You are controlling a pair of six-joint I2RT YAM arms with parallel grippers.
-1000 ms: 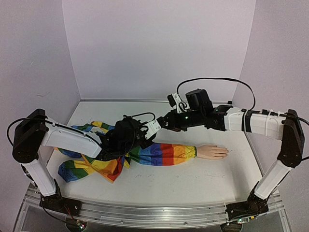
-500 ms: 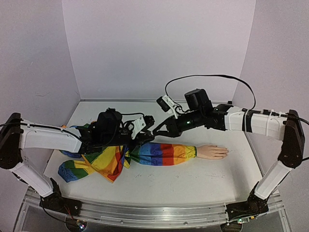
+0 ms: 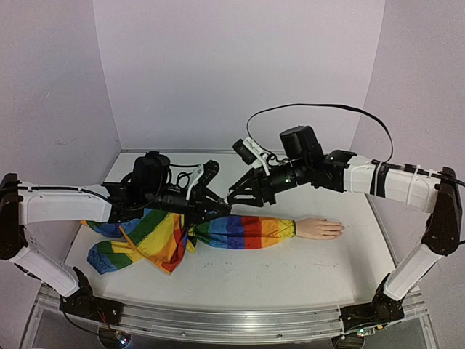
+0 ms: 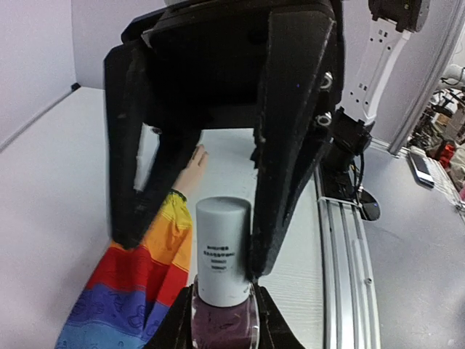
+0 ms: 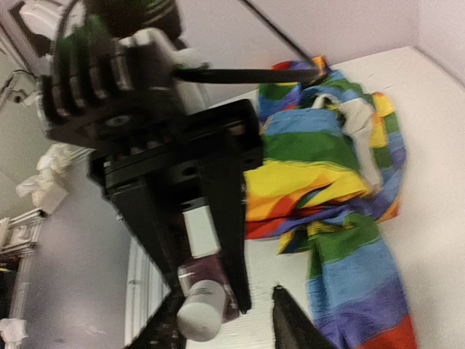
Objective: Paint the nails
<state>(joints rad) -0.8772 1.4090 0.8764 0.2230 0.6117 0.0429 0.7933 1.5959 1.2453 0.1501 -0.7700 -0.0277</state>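
Left wrist view: close on the polish bottle [image 4: 221, 276].
My left gripper [image 4: 221, 323] clamps its glass base, right gripper [image 5: 225, 323] parted round its top; overhead hides that gap.

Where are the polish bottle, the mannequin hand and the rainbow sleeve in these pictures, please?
polish bottle [image 4: 223, 251]: left wrist view, on its pale cap.
mannequin hand [image 3: 320, 228]: top view, on the middle of the hand.
rainbow sleeve [image 3: 243, 231]: top view, on the straight forearm part.
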